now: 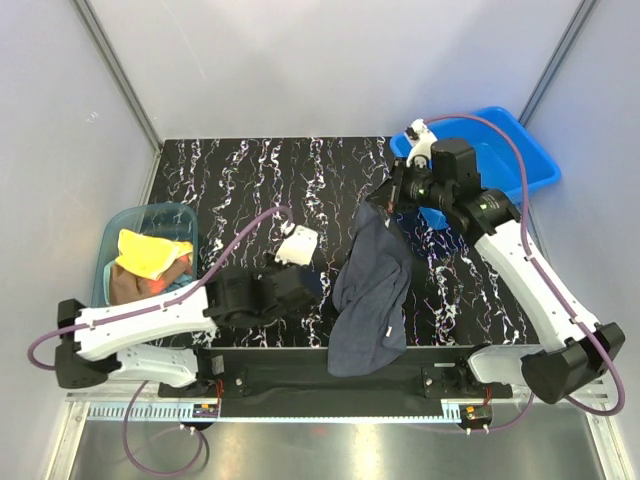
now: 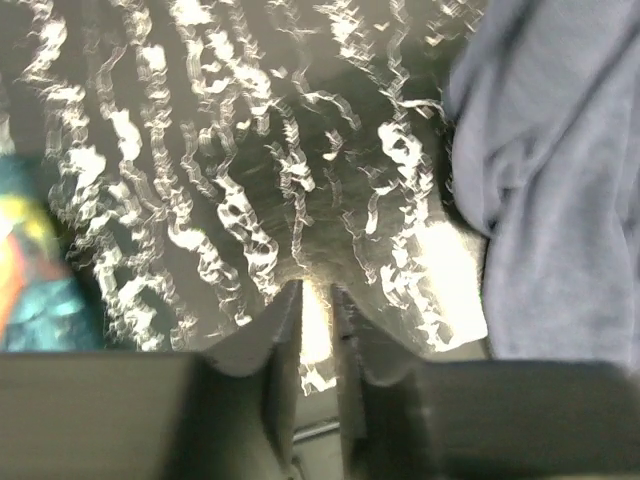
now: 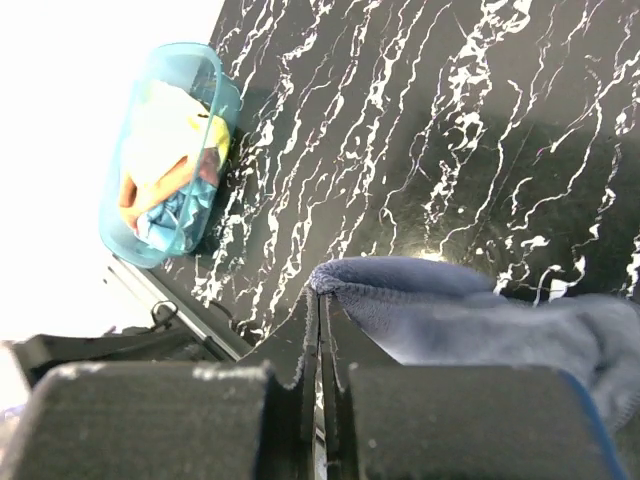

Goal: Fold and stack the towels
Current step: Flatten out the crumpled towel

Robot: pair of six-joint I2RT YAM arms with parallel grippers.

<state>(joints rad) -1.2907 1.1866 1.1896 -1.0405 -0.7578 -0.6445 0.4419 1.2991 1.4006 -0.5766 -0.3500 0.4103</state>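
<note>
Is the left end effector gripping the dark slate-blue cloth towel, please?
No, the left end effector grips nothing; the dark slate-blue cloth towel lies beside it.

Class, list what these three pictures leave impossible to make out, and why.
Top view: towels under the yellow towel in the tub, uncountable.
Top view: inside of the blue bin, partly behind the right arm.
Right wrist view: most of the dark blue towel, cut by the right edge.
Left wrist view: the tub, blurred and cut by the left edge.
</note>
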